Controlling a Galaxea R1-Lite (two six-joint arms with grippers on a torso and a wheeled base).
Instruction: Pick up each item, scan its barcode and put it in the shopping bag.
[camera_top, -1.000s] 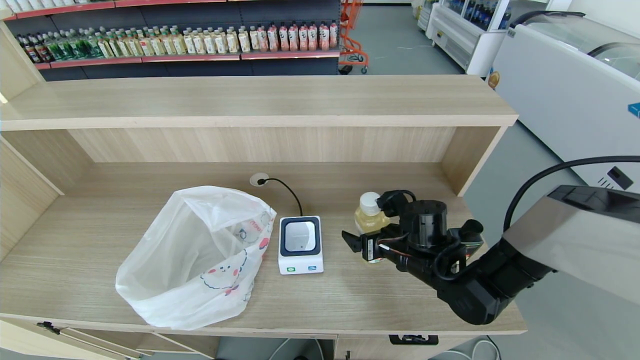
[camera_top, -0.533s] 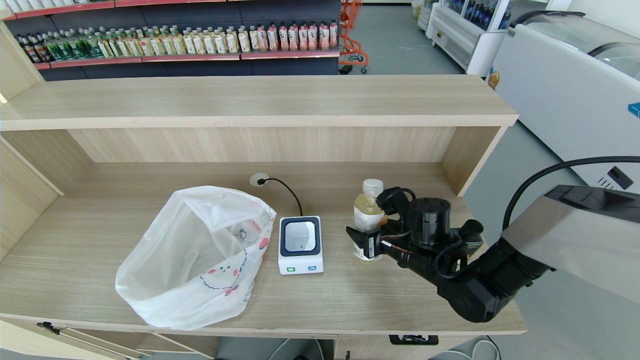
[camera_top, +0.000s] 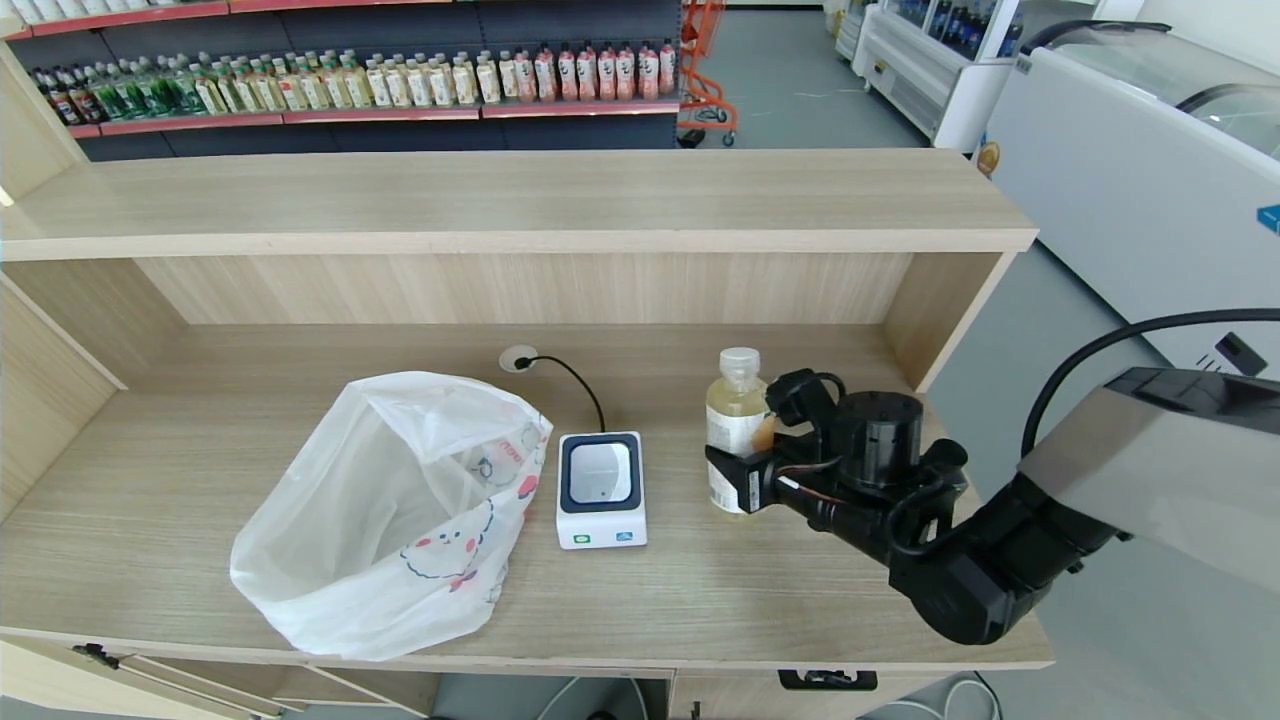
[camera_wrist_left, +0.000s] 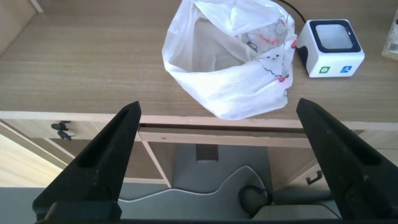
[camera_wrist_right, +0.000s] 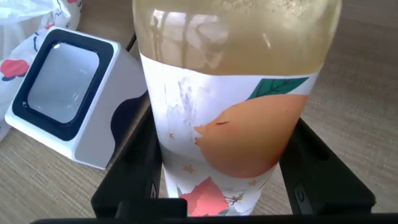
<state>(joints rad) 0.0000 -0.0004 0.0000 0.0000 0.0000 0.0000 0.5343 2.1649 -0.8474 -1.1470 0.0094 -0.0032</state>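
In a shop with drink shelves (camera_top: 350, 115) behind, a wooden counter (camera_top: 700, 590) carries the work. The right gripper (camera_top: 750, 462) is closed around an upright bottle (camera_top: 734, 420) of pale yellow drink near the counter's right end, just beside the scanner (camera_top: 600, 488) at the middle. Whether the bottle's base touches the wood, I cannot tell. The shopping bag (camera_top: 390, 520) stands open toward the left end. The left gripper (camera_wrist_left: 217, 162) hangs wide open before the front edge. I judge the pick is done. Next, the bottle must be turned so that its barcode faces the scanner's glass.
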